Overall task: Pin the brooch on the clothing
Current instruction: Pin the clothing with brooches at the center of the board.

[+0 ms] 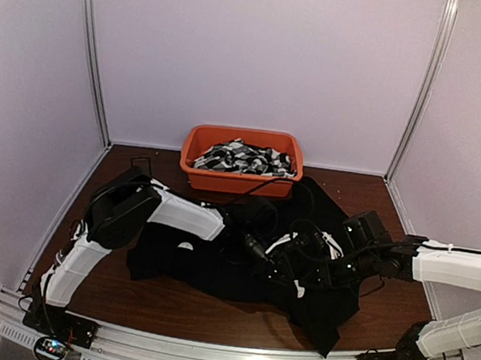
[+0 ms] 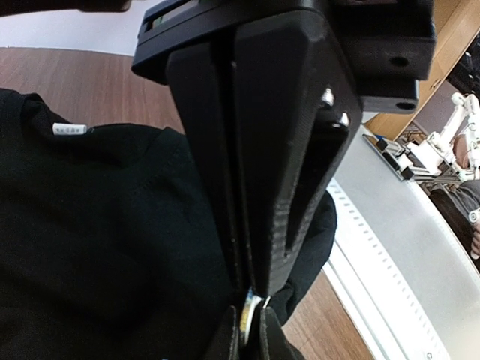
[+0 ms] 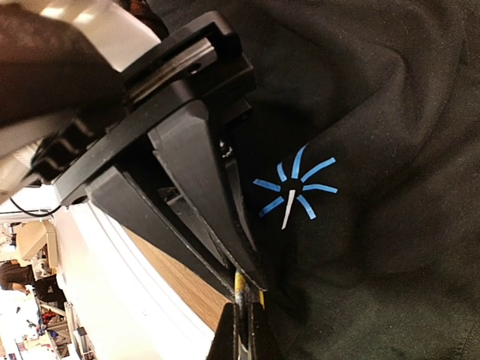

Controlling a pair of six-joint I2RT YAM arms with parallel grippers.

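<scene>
The clothing, a plain black shirt (image 1: 212, 269), lies spread on the wooden table. Its white tag (image 2: 69, 130) shows in the left wrist view, its light-blue starburst mark (image 3: 295, 187) in the right wrist view. Both grippers meet tip to tip over the shirt's right part. My left gripper (image 2: 251, 291) (image 1: 258, 248) is shut, with the thin brooch (image 2: 253, 315) seen edge-on at its tips. My right gripper (image 3: 251, 283) (image 1: 302, 282) is shut too, pinching the yellow edge of the brooch (image 3: 241, 289) just below the starburst. In the top view the brooch shows as a small white piece at the fingertips.
An orange bin (image 1: 189, 152) with black-and-white patterned fabrics (image 1: 248, 157) stands at the back of the table, touching the shirt's far edge. A metal rail (image 1: 228, 354) runs along the near edge. White walls enclose the sides and back.
</scene>
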